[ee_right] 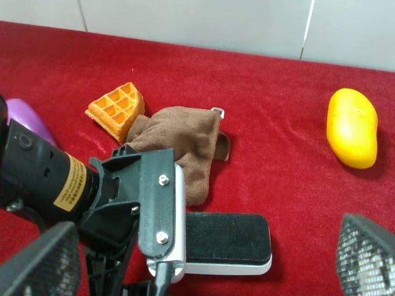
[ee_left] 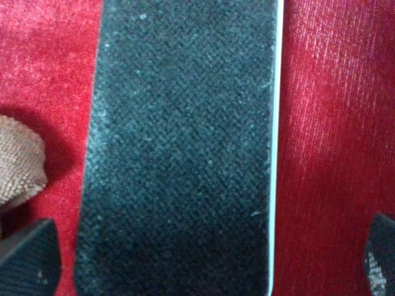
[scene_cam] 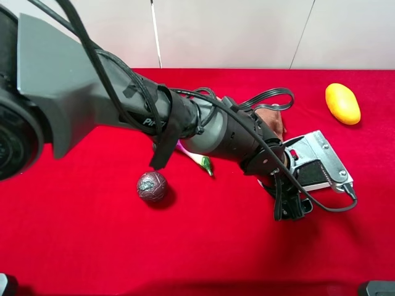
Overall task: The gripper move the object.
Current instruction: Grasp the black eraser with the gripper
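Red table (scene_cam: 74,246) first, then the big left arm (scene_cam: 123,105) stretched across to the right side of it. The eraser (ee_right: 228,237) lies flat on the table right under the wrist, felt side up, with a brown cloth (ee_right: 185,142) just beside it. The left end effector (ee_left: 203,259) is spread wide, 2 fingers (ee_left: 28,262) straddling the eraser, gripping nothing yet. So I'd say it's the reach-and-grab step. Next I reckon it needs to close squarely on the 2 long sides without snagging the cloth.
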Motion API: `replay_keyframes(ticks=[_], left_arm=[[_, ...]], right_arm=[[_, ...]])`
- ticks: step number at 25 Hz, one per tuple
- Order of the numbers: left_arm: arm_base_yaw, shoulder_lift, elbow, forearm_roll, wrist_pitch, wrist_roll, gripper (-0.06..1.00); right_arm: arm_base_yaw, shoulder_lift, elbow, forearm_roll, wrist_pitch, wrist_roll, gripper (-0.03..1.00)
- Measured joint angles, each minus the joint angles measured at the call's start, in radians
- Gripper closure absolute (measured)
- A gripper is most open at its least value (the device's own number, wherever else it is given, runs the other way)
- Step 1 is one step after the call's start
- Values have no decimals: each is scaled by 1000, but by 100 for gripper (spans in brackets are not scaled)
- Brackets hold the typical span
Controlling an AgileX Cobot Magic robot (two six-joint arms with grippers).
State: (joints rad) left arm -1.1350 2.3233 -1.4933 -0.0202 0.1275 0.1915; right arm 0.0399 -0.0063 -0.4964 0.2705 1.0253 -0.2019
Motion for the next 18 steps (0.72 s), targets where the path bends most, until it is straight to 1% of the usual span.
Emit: replay_keyframes(ticks=[6,14,16,18], left_arm=[[0,5,0,-6,1,-26,-3],[0,6,0,-7,1,-30,-3],[0,6,0,-7,0,-30,-1],[0,6,0,-7,0,-30,4]], right_arm=[[0,0,0,1,0,0,34],[0,0,0,1,0,0,34],[0,0,0,1,0,0,34],[0,0,0,1,0,0,34]])
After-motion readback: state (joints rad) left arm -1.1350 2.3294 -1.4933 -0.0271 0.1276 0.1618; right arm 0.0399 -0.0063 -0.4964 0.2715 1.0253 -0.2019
